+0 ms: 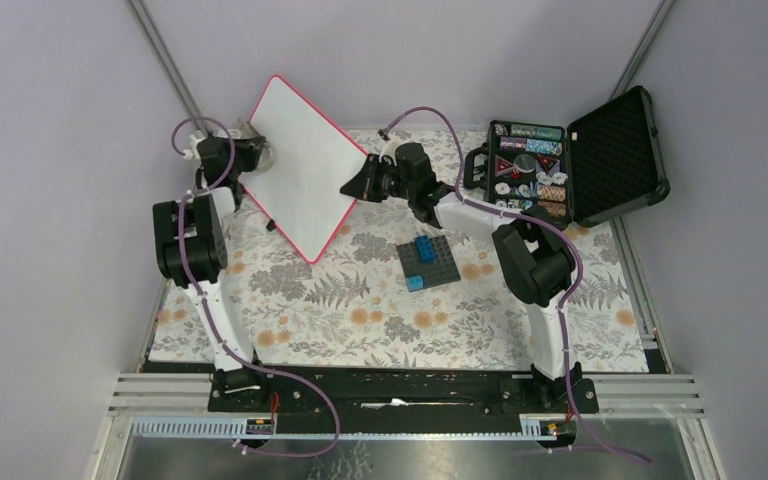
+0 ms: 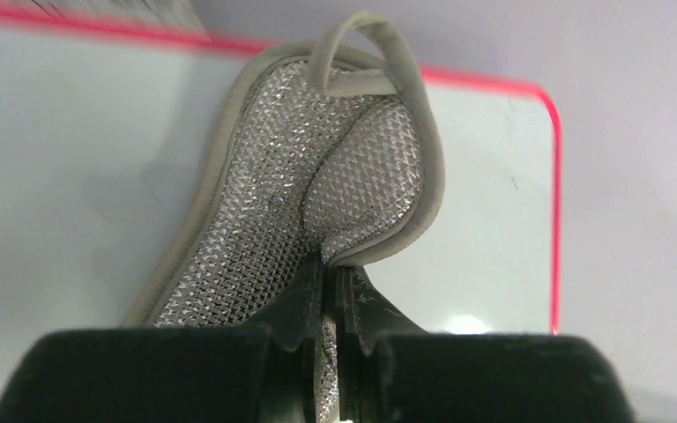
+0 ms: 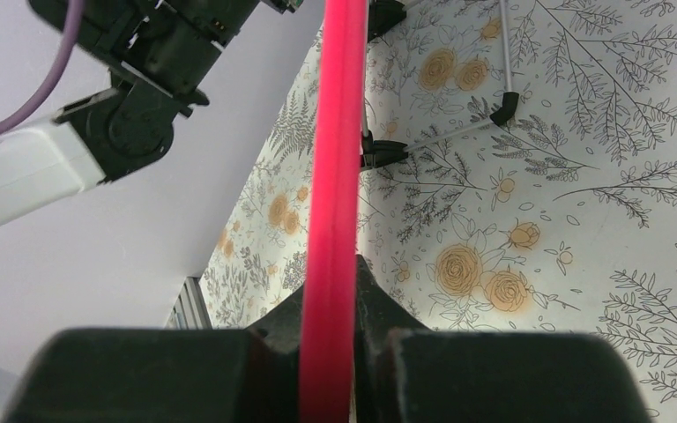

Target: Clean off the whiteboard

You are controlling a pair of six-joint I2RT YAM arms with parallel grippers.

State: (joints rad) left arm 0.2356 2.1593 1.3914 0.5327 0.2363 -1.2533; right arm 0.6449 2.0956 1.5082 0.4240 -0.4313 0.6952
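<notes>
Right end effector (image 3: 337,295) grips the whiteboard (image 3: 336,132) rim; left end effector (image 2: 330,280) pinches a mesh pad (image 2: 291,203), possibly cloth.

Robotics lab test cell: plain lilac walls (image 1: 50,200) with aluminium struts (image 1: 168,60) enclose a table under floral cloth (image 1: 360,320); cabled arms (image 1: 195,240) bolted to a base rail (image 1: 400,385).

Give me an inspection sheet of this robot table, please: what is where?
Surface: floral tablecloth, lying flat.
Job's things: whiteboard tilted, no writing seen; silvery mesh pad in front of its face.
Clutter: dark baseplate with blue bricks; open black case of small items.
Grippers: left gripper shut on the mesh pad; right gripper shut on the whiteboard's red frame.
Cables: purple cables along both arms.
Surroundings: plain walls, metal rails.
</notes>
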